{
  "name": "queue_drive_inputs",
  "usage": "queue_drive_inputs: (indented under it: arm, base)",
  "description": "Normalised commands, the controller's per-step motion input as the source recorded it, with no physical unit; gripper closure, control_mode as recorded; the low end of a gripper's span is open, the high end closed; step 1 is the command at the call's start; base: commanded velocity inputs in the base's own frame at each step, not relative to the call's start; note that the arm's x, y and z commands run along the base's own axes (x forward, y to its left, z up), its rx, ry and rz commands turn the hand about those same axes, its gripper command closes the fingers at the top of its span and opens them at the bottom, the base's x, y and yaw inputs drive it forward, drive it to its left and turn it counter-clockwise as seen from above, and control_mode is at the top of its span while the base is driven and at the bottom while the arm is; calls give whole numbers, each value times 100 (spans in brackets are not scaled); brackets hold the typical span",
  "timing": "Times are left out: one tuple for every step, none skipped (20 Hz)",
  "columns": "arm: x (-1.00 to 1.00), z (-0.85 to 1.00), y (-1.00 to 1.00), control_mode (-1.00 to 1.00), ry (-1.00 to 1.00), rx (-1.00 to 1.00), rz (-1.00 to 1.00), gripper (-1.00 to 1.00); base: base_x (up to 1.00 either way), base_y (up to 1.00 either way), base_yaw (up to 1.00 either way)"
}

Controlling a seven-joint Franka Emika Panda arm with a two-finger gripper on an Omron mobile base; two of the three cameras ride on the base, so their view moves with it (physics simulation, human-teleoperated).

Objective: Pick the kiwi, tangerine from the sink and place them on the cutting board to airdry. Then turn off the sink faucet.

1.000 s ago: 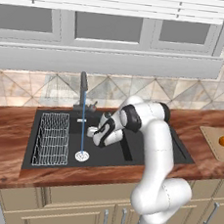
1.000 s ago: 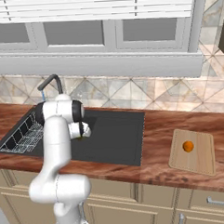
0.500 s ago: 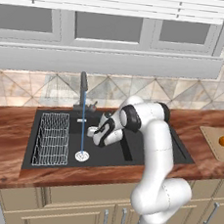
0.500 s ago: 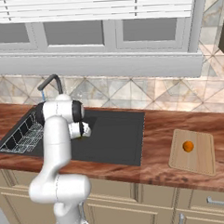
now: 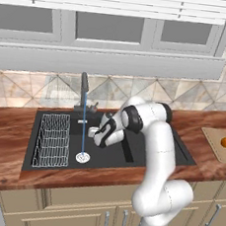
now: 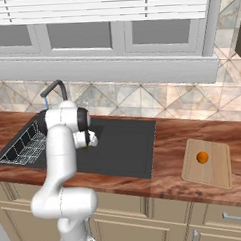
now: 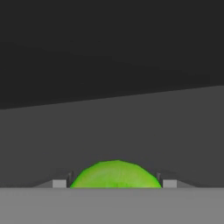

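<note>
Kiwi (image 7: pixel 116 174) sat squarely between my two fingertips, one light grey tip (image 7: pixel 60 183) against each side of it, so my gripper (image 7: pixel 114 183) was clamped on the fruit with nothing off-centre. It looked rounded and a little flat, with no real long axis to worry about. I was low inside the black sink (image 5: pixel 145 153), my hand (image 5: pixel 104 132) just beside the running faucet (image 5: pixel 83 88) and to the right of the round drain (image 5: pixel 82 157). The cutting board (image 6: pixel 219 171) lay well off to my right across the counter (image 6: pixel 169 147), with the tangerine (image 6: pixel 202 157) resting on it. I judged the next move called for a lift straight up, then a long carry rightward.
</note>
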Motion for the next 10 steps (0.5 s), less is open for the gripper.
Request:
queue_drive_inputs:
  arm:
    - [-3, 22, 0, -100, 0, 0, 0, 100]
    - [-8, 27, 0, -100, -1, 0, 0, 100]
    - [-5, 31, 0, -100, -1, 0, 0, 100]
    - [-8, 37, 0, -100, -2, 0, 0, 100]
    - [-9, 41, 0, -100, -1, 0, 0, 100]
    - [-11, 46, 0, -100, -2, 0, 0, 100]
    - [-12, 46, 0, -100, -2, 0, 0, 100]
    - [-15, 44, 0, -100, -3, 0, 0, 100]
    - [-16, 42, 0, -100, -3, 0, 0, 100]
    - [-17, 38, 0, -100, -4, 0, 0, 100]
  base:
    - [0, 0, 0]
    - [0, 0, 0]
    - [0, 0, 0]
    - [0, 0, 0]
    - [0, 0, 0]
    - [0, 0, 0]
    - [0, 0, 0]
    - [0, 0, 0]
    - [0, 0, 0]
    - [0, 0, 0]
